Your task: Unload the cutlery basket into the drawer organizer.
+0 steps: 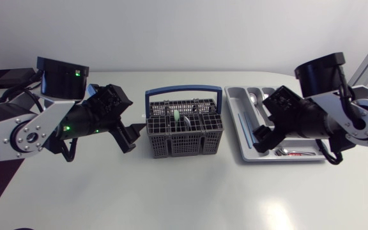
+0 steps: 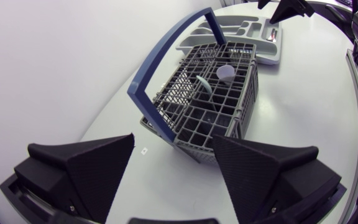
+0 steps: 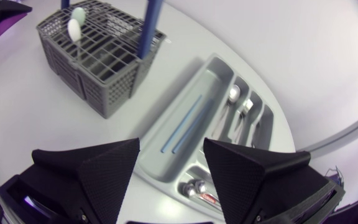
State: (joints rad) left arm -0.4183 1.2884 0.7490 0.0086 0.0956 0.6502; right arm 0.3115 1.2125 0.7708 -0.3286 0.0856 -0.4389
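Grey plastic cutlery basket with a blue handle (image 1: 184, 144) is placed on the white tabletop (image 1: 184, 191), just beside the pale grey drawer organizer tray (image 1: 233, 110). The left end effector (image 1: 130, 139) and right end effector (image 1: 266, 142) are held apart.

Overhead light is bright, diffuse and even. The white matte desk (image 1: 171, 191) carries a broad soft glare patch at its near right.

Shadows are faint and soft-edged under the grey mesh plastic cutlery basket with blue handle (image 1: 184, 136), the pale grey plastic drawer organizer tray (image 1: 245, 150) and both arms.

Small green indicator lights (image 1: 75, 72) glow on the left arm (image 1: 37, 124).

In the wrist views the fisheye bows the desk edge. The matte black left end effector (image 2: 174, 146) and right end effector (image 3: 171, 144) read dark, without highlights.
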